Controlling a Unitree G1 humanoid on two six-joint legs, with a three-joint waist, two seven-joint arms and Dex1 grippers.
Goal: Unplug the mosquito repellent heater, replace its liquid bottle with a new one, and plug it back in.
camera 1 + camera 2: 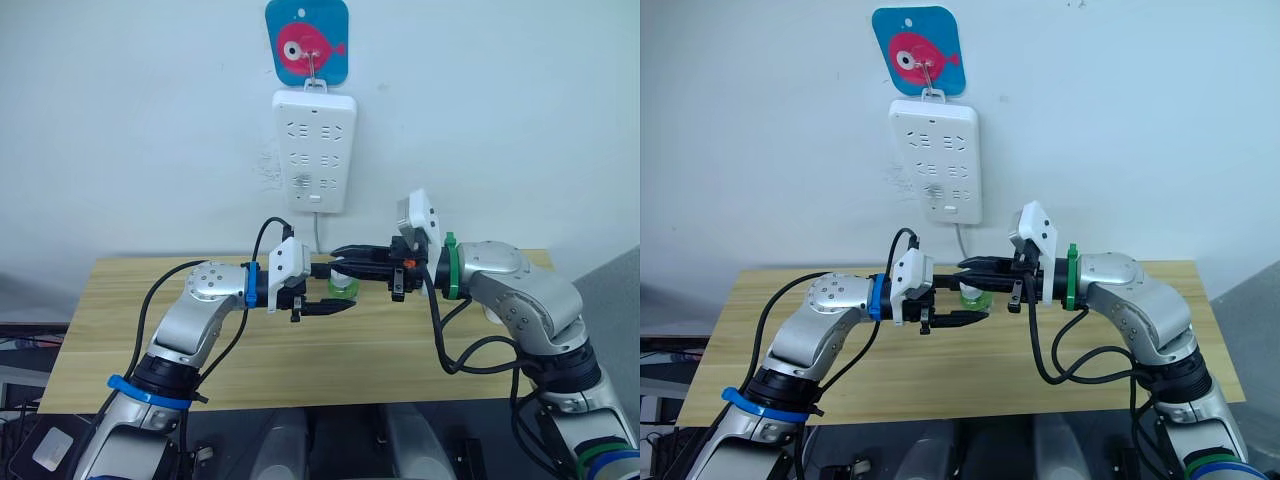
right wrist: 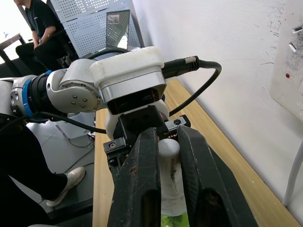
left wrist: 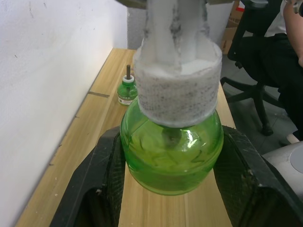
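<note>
A light wooden table (image 1: 250,370) stands against the white wall (image 1: 130,130). On it, near the wall edge, stands a small green bottle (image 3: 127,91) with a dark wick sticking up from its top.

This looks like a lab or office test room. A light wooden table (image 1: 120,330) stands with its far edge against a plain white wall (image 1: 520,110), where a white power strip (image 1: 314,150) hangs. Beyond the table's end, a person sits on a black office chair (image 3: 251,66) before a grey perforated metal panel (image 2: 90,28).
</note>
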